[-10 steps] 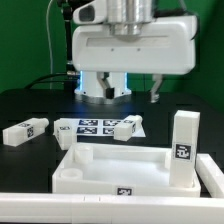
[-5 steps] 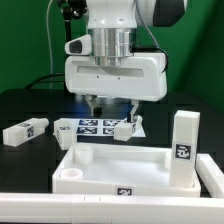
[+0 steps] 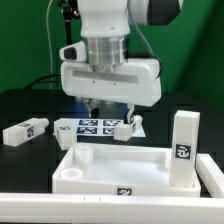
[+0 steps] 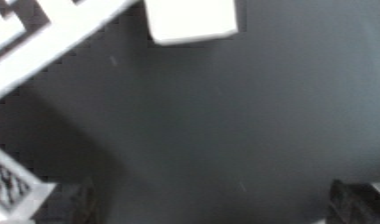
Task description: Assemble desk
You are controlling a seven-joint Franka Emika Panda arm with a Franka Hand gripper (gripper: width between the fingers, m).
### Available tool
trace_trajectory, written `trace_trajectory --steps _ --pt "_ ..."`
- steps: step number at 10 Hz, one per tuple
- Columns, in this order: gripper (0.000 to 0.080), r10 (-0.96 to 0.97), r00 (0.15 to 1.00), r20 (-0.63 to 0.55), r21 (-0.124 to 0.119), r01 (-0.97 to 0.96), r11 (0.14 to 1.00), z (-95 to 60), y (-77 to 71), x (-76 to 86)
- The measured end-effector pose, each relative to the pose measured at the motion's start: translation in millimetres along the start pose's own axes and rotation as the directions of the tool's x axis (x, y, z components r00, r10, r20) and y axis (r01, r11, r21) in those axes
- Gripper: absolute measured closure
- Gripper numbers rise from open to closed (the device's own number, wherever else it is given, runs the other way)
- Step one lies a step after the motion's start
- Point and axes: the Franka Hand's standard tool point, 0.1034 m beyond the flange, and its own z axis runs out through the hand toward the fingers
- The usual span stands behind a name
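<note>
Green backdrop behind, black table below. The tabletop lies at six o'clock in the exterior view, hollow side up. A standing leg is upright in its four-o'clock corner, and a round socket at its ten-o'clock corner is bare. A side leg lies flat on the table at nine o'clock, well apart from the tabletop. The middle leg lies near the centre, at the three-o'clock end of the marker board.

The pincer hangs over the marker board and the middle leg, its jaws wide apart and holding nothing. In the wrist view the fingertips show with bare table between them, and a tagged block, likely the middle leg, sits by the left fingertip.

The step looks like fetching the middle leg. To do it well:
- Bring the gap squarely over the leg before going lower; at present it seems off to one side.
- Turn the wrist so the jaws cross the leg's short width, not its length.
- Go down until the fingertips flank the leg's sides without pressing on the marker board.
- Grip near the leg's middle, so it hangs level and can be stood up over the bare socket.
</note>
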Motion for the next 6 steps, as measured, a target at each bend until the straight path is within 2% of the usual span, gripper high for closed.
trace_trajectory --steps 2,3,6 --pt "0.0151 -0.010 0.994 0.107 -0.030 0.013 0.999 15.9 4.7 -12.5" --pt "0.0151 -0.007 0.986 0.169 -0.038 0.014 0.999 15.5 1.6 -14.0" --pt "0.0151 0.004 0.943 0.332 -0.054 0.014 0.998 15.5 6.2 -10.7"
